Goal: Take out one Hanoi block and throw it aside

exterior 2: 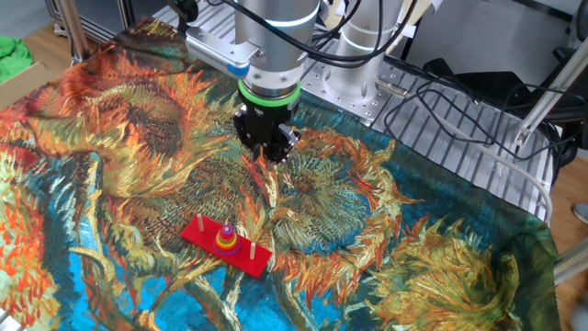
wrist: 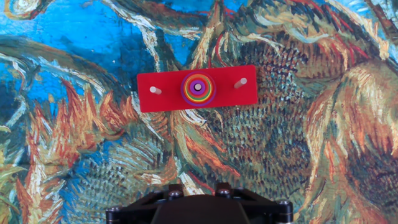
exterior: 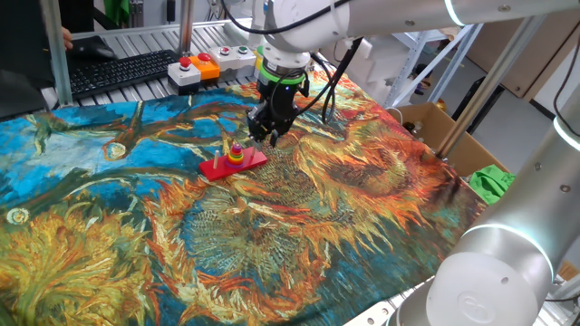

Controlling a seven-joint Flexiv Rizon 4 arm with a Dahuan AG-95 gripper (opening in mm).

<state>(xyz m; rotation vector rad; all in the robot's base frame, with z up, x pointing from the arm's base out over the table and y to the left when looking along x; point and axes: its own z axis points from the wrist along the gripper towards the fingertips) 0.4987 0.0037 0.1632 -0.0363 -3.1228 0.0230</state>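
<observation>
The Hanoi set is a red base (exterior: 233, 164) with three pegs and a stack of coloured rings (exterior: 235, 154) on the middle peg. It lies on the painted cloth and shows in the other fixed view (exterior 2: 226, 246) and in the hand view (wrist: 198, 89), where the rings (wrist: 198, 89) are seen from above. My gripper (exterior: 269, 138) hangs above the cloth, beside the base on its far right and apart from it, and shows in the other fixed view (exterior 2: 267, 156). Its fingers are partly open with nothing between them. Only the hand's black body shows in the hand view.
A sunflower-print cloth (exterior: 299, 226) covers the table. A button box (exterior: 201, 69) and a keyboard (exterior: 118, 71) sit beyond the far edge. A cardboard box (exterior: 444, 127) with green cloth stands off the right side. Cables (exterior 2: 459, 101) lie on the metal frame.
</observation>
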